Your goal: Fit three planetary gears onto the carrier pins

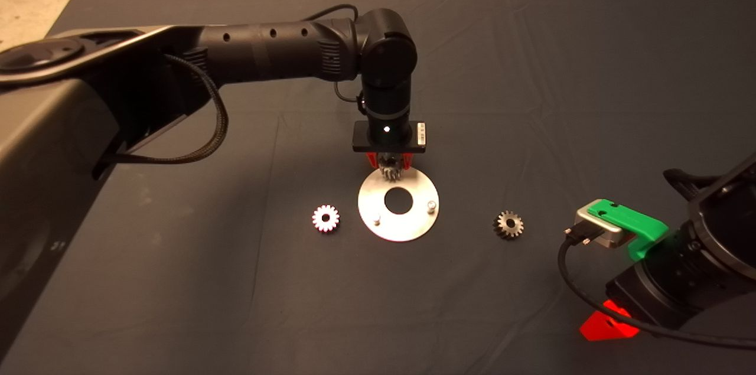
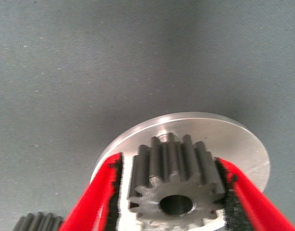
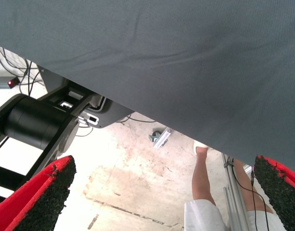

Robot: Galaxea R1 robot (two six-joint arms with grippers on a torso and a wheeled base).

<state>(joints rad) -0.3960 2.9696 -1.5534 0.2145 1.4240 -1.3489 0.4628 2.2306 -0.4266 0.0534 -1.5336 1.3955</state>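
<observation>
Over the far rim of the carrier disc [image 1: 407,227], one planetary gear [image 2: 174,185] is held clamped in the left gripper [image 2: 174,192], and its bore should be centred on the hidden pin before lowering; the right gripper [image 3: 162,192], spread wide, is parked at the mat's near right edge.

No lettering, number or brand can be read anywhere on my mat [image 1: 531,68], on the gears, or on the round plate [image 1: 407,227]. The one candidate is a small pale sticker [image 1: 421,133] on the black bracket [image 1: 360,140] at my left wrist, seen from above; its print is too fine to make out. My own wrist cameras show no sign or label, though besides plain cloth, bare metal and bare floor [image 3: 133,183] they show a person's legs, cables and black equipment.
</observation>
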